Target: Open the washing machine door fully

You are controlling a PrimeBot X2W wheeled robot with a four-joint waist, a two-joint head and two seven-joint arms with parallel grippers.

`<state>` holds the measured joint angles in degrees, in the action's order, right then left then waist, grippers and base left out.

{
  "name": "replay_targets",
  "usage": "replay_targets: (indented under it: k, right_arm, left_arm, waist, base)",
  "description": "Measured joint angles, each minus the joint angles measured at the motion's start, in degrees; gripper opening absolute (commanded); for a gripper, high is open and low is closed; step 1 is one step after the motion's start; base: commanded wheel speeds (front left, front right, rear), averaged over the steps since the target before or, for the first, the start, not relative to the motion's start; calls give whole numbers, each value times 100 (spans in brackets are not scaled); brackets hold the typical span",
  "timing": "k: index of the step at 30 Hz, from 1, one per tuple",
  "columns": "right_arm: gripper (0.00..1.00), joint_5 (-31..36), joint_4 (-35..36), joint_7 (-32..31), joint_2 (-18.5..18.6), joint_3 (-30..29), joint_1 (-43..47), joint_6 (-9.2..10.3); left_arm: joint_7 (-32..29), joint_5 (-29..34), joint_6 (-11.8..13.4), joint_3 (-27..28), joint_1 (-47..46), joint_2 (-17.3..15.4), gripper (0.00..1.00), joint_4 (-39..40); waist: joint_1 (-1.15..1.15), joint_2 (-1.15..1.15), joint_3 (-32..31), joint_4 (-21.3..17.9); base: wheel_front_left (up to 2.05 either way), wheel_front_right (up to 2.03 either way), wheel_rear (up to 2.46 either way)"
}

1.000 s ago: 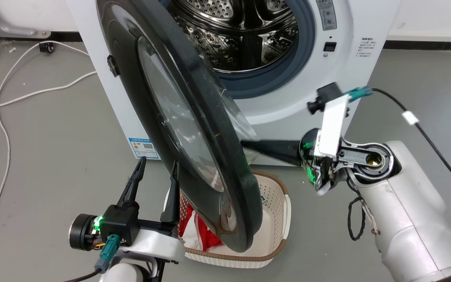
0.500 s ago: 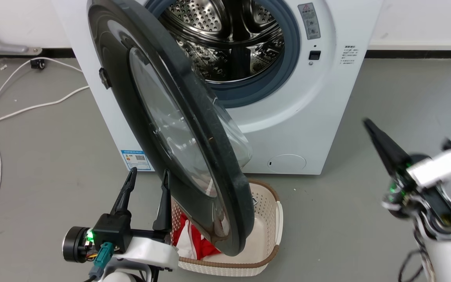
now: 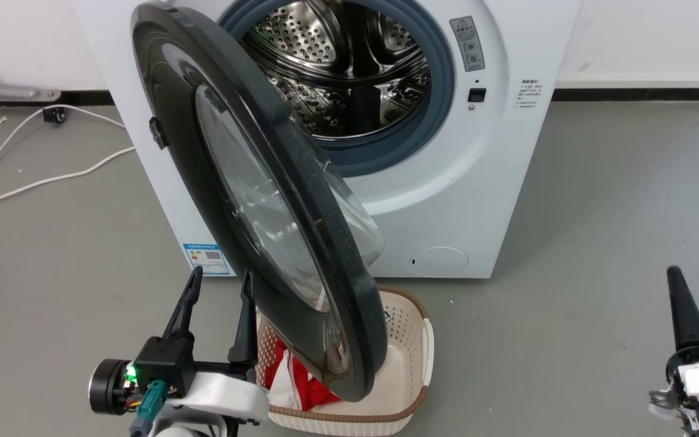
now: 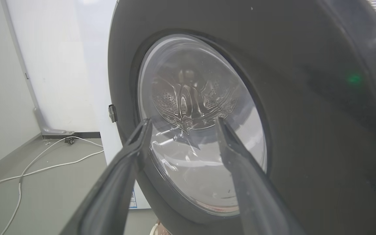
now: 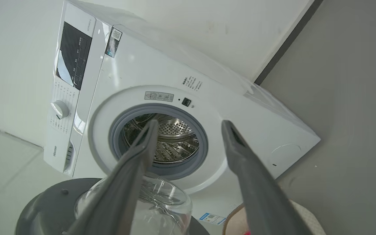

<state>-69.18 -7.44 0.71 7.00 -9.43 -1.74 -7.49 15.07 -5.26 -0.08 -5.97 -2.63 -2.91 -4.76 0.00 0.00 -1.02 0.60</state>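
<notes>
Washing machine: at 12 o'clock, on the floor, wall behind it.
Washing machine door: hinged at the machine's 9 o'clock side, swung out towards 6 o'clock.
Basket: on the floor before the machine, under the door's lower edge.
Left gripper: at 7 o'clock, just beside the door's outer face.
Right gripper: at 4 o'clock, well apart from the machine.
Cable: on the floor at 9 o'clock.

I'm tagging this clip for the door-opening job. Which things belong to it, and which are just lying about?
Belong to the job: washing machine door, washing machine, left gripper, right gripper, both open.
Lying about: laundry basket, red and white cloth in it, white cable on the floor.
</notes>
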Motion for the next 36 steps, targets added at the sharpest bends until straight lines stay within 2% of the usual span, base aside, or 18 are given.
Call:
replay_targets:
  k: [2,3,4,5,6,9,13,19,26,36]
  right_arm:
    - [100,237,43,160,-23,-2,34,0]
    - [100,1182,172,593,-87,55,107,0]
    - [100,1182,172,593,-87,55,107,0]
    - [100,1797,291,815,-119,65,118,0]
    - [100,1797,291,815,-119,65,118,0]
    - [100,3041,509,1061,-162,62,167,0]
    - [100,4567,935,1136,-253,82,198,-1]
    - [100,6323,1573,876,-360,492,648,-1]
    - [100,6767,1458,786,-398,703,1040,-2]
    - [100,6557,1114,892,-401,636,1032,-2]
  left_arm:
    - [0,1,0,1,1,0,100,-3]
    - [0,2,-2,3,4,1,100,-16]
    - [0,2,-2,3,4,1,100,-16]
    - [0,4,-10,-7,5,1,100,-30]
    - [0,4,-10,-7,5,1,100,-30]
    - [0,14,-19,-19,6,1,100,-44]
    - [0,48,-24,-3,7,1,100,-44]
    - [0,64,-24,31,23,0,100,-41]
    - [0,81,-24,45,36,0,100,-31]
    - [0,109,-24,42,52,1,100,-18]
  waist:
    - [0,0,-4,-4]
    - [0,0,-10,-14]
    - [0,0,-10,-14]
    - [0,0,-24,-8]
    - [0,0,-24,-8]
    - [0,0,-33,9]
    - [0,0,-34,25]
    - [0,0,-40,47]
    - [0,0,-36,57]
    - [0,0,-11,16]
  base:
    - [0,0,0]
    - [0,0,0]
    - [0,0,0]
    - [0,0,0]
    - [0,0,0]
    - [0,0,0]
    - [0,0,0]
    - [0,0,0]
    - [0,0,0]
    - [0,0,0]
